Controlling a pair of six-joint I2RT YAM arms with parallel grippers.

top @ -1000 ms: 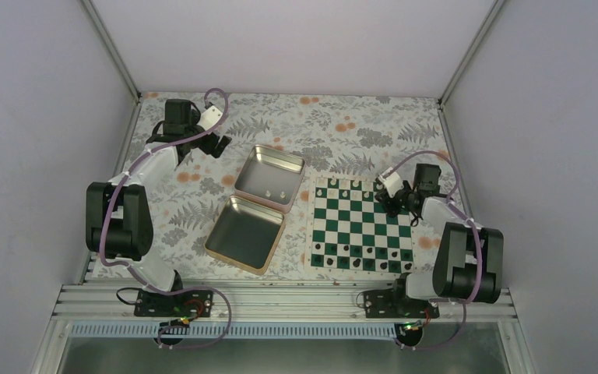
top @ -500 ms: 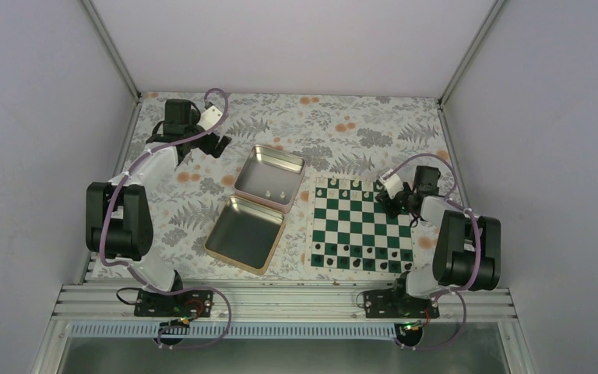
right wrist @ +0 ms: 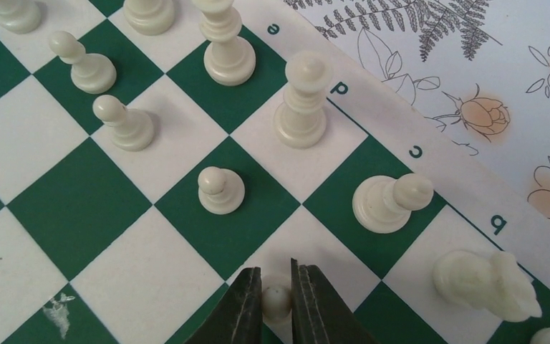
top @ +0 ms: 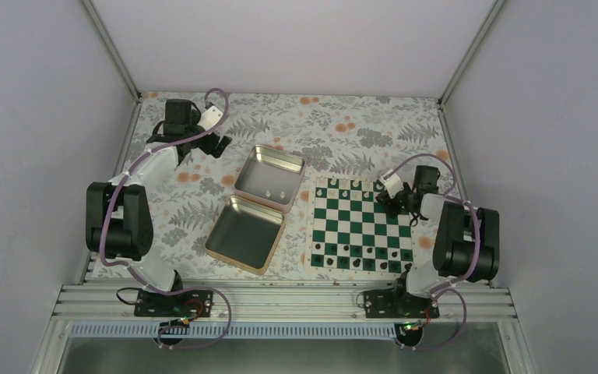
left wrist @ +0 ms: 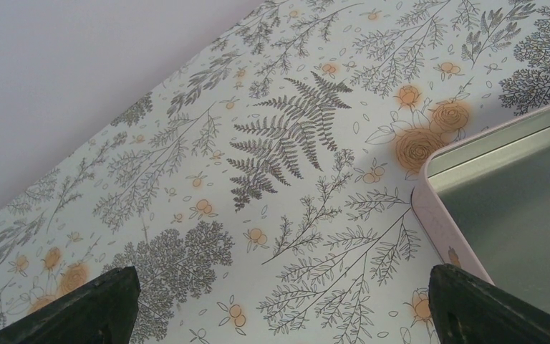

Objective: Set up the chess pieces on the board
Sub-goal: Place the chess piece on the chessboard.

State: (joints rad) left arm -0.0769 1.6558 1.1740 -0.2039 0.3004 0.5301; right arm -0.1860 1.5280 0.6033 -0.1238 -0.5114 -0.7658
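Observation:
The green and white board (top: 362, 224) lies at right; it fills the right wrist view (right wrist: 79, 208). My right gripper (right wrist: 276, 297) is shut on a cream pawn (right wrist: 276, 301) that stands over a white square near the board's far right corner (top: 399, 201). Other cream pieces stand around it: a pawn (right wrist: 220, 190), two more pawns (right wrist: 123, 123), a tall piece (right wrist: 301, 102), a bishop-like piece (right wrist: 391, 203) and a knight (right wrist: 485, 284). My left gripper (left wrist: 279, 308) is open and empty above the floral cloth, at the far left (top: 216, 142).
An open silver hinged tin (top: 257, 206) lies left of the board with two cream pieces in its far half; its rim shows in the left wrist view (left wrist: 444, 215). Small dark pieces (top: 358, 263) line the board's near rows. Grey walls enclose the table.
My right gripper has come down slightly toward the board near its far right corner. The left arm has not moved.

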